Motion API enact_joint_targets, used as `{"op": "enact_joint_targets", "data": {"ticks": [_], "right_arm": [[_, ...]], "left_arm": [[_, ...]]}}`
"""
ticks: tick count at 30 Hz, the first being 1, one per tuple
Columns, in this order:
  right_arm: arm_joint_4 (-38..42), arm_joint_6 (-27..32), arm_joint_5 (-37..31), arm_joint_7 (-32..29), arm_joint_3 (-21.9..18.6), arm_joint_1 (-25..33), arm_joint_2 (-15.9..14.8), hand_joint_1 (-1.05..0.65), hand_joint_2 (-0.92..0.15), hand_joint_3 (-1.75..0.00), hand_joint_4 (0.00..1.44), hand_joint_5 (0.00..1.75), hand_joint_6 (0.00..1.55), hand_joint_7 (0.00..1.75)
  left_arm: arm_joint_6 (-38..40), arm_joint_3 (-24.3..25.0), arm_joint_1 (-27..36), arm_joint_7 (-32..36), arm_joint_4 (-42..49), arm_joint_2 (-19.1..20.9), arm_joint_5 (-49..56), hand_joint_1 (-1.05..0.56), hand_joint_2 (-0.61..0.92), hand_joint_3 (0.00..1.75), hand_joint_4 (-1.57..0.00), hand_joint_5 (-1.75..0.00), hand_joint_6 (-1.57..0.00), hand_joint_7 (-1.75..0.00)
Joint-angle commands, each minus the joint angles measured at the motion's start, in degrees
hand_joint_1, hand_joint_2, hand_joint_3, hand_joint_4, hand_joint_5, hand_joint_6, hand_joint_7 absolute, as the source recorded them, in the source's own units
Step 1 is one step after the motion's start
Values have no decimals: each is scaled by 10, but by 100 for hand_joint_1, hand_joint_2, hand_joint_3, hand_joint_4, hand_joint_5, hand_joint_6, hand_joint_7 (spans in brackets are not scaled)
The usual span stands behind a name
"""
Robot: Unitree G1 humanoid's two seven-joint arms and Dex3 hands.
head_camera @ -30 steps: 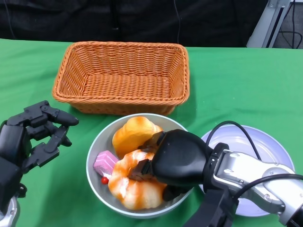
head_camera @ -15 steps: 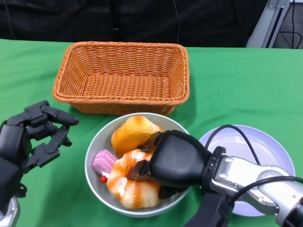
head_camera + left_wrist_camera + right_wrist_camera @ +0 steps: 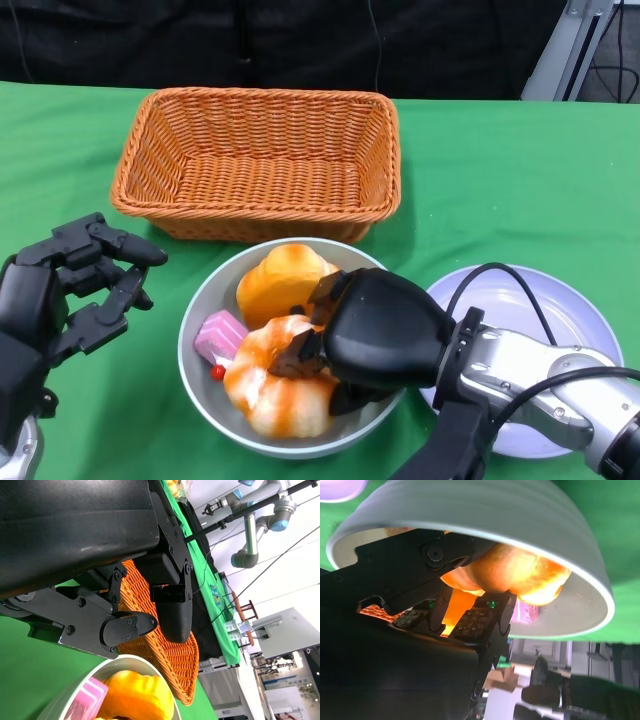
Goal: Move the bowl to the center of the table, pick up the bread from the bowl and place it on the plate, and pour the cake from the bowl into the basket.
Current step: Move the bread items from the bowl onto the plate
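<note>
A grey bowl (image 3: 200, 310) sits on the green cloth in front of the basket. It holds a round orange bread (image 3: 280, 280), a glazed bread (image 3: 275, 390) and a pink cake (image 3: 222, 335). My right hand (image 3: 385, 330) is closing on the glazed bread, with its fingers (image 3: 475, 622) inside the bowl. A white plate (image 3: 560, 320) lies just right of the bowl, partly under my right forearm. My left hand (image 3: 70, 285) hovers left of the bowl, fingers (image 3: 170, 610) apart and holding nothing.
The wicker basket (image 3: 260, 160) stands behind the bowl, nearly touching its far rim, and nothing shows inside it. Green cloth stretches left of the bowl and right of the basket. A black backdrop runs along the table's far edge.
The bowl has slid slightly to the left with my right hand inside it. My left hand has stayed where it was.
</note>
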Motion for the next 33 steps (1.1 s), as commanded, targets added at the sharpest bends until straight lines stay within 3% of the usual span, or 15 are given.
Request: {"op": "enact_joint_targets", "data": {"ticks": [1, 5, 10, 11, 13, 16, 21, 25, 33], "right_arm": [[-21, -16, 45, -15, -42, 5, -14, -37, -86, 0, 88, 112, 121, 2], [-40, -33, 77, -15, -70, 11, -19, -38, -82, 0, 81, 123, 120, 2], [-62, -47, 113, -1, -100, 20, -21, -32, -91, -2, 72, 146, 121, 7], [-65, -48, 118, 4, -104, 22, -20, -31, -91, -1, 71, 148, 118, 14], [-67, -49, 121, 9, -107, 25, -19, -31, -91, 0, 70, 149, 88, 72], [-69, -51, 120, 13, -111, 27, -17, -31, -91, 0, 70, 150, 76, 94], [-83, -50, 128, 28, -120, 32, -19, -31, -91, 0, 69, 152, 72, 104], [-190, -9, 235, 142, -167, 83, -42, -28, -91, 0, 76, 135, 80, 92], [-216, 4, 244, 181, -184, 98, -36, -28, -91, 0, 77, 132, 82, 90]], "left_arm": [[-8, 4, 1, 5, 6, 5, 2, -8, 76, 63, -78, -149, -83, -103], [-9, 5, 0, 7, 6, 6, 4, -9, 77, 61, -78, -150, -83, -103], [-13, 7, -1, 10, 10, 8, 10, -9, 78, 60, -77, -150, -83, -104], [-13, 7, -1, 10, 11, 8, 10, -9, 78, 60, -78, -150, -83, -104], [-13, 7, -1, 9, 11, 8, 10, -9, 78, 60, -78, -150, -83, -104], [-14, 7, -1, 9, 11, 8, 10, -9, 78, 60, -78, -150, -83, -104], [-15, 8, -2, 6, 13, 7, 5, -8, 77, 61, -78, -150, -83, -105], [-12, 9, -4, 6, 15, 7, 2, -9, 77, 61, -77, -150, -82, -105], [-12, 9, -4, 5, 16, 6, 2, -9, 77, 61, -77, -151, -82, -105]]}}
